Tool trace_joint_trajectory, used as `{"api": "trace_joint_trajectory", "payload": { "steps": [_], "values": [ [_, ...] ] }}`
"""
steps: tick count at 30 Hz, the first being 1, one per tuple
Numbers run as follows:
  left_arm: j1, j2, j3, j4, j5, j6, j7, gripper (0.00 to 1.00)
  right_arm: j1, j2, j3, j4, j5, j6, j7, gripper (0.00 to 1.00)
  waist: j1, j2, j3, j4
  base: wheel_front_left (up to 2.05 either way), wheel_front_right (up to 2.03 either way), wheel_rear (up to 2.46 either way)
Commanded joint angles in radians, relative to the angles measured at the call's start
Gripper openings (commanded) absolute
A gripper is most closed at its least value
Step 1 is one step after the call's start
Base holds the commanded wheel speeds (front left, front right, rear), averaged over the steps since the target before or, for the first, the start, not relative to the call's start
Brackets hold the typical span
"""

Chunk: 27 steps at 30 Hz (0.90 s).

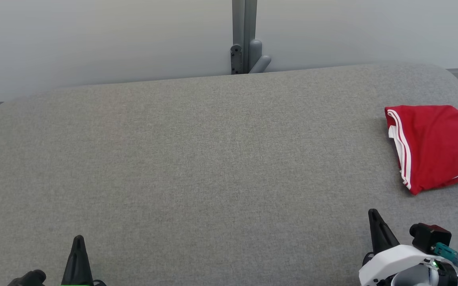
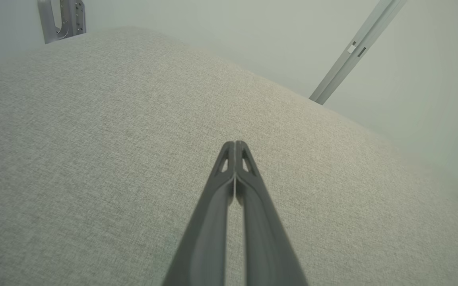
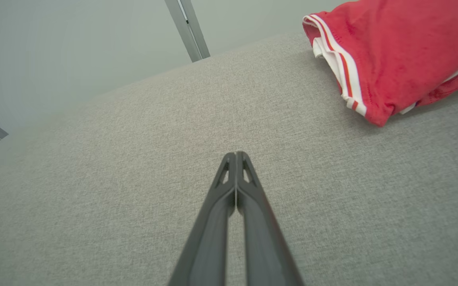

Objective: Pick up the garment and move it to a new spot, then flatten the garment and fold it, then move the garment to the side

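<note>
A red garment [image 1: 437, 145] with white stripes along one edge lies bunched at the far right of the grey fabric surface [image 1: 213, 167]; its right part runs past the picture's edge. In the right wrist view the garment [image 3: 400, 55] sits up and to the right of my fingertips. My right gripper [image 1: 373, 213] is shut and empty at the lower right, a short way in front of the garment and apart from it; its tips [image 3: 235, 153] are pressed together. My left gripper [image 1: 78, 238] is shut and empty at the lower left, tips together [image 2: 235, 143].
The grey surface has rounded far corners and ends at a pale wall [image 1: 94, 39]. A grey metal post with a bracket [image 1: 245, 39] stands behind the far edge at the middle. A slanted metal rail [image 2: 352, 51] crosses the wall in the left wrist view.
</note>
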Motion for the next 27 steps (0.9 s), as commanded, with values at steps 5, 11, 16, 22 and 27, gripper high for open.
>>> {"api": "trace_joint_trajectory", "payload": {
  "steps": [5, 11, 16, 22, 27],
  "values": [
    [-0.042, 0.005, 0.004, -0.017, -0.115, -0.008, 0.029, 0.00, -0.023, -0.005, -0.012, -0.035, 0.135, 0.000, 0.029, 0.00, 0.0000, 0.0007, 0.000, 0.000, 0.00, 0.00, 0.00],
    [-0.053, 0.006, 0.005, -0.018, -0.191, -0.009, 0.049, 0.00, -0.026, -0.006, -0.018, -0.046, 0.222, 0.000, 0.049, 0.00, 0.0000, 0.0009, -0.001, 0.000, 0.00, 0.00, 0.00],
    [-0.064, 0.007, 0.006, -0.018, -0.261, -0.012, 0.068, 0.00, -0.029, -0.007, -0.024, -0.055, 0.304, 0.000, 0.069, 0.00, 0.0000, 0.0011, -0.001, 0.000, 0.00, 0.00, 0.00],
    [-0.077, 0.008, 0.007, -0.019, -0.340, -0.014, 0.090, 0.00, -0.033, -0.007, -0.032, -0.066, 0.396, 0.000, 0.091, 0.00, 0.0000, 0.0014, -0.001, 0.000, 0.00, 0.00, 0.00],
    [-0.086, 0.008, 0.008, -0.019, -0.404, -0.016, 0.107, 0.00, -0.035, -0.008, -0.038, -0.074, 0.470, -0.001, 0.109, 0.00, 0.0000, 0.0015, -0.001, 0.000, 0.00, 0.00, 0.00]
  ]
}}
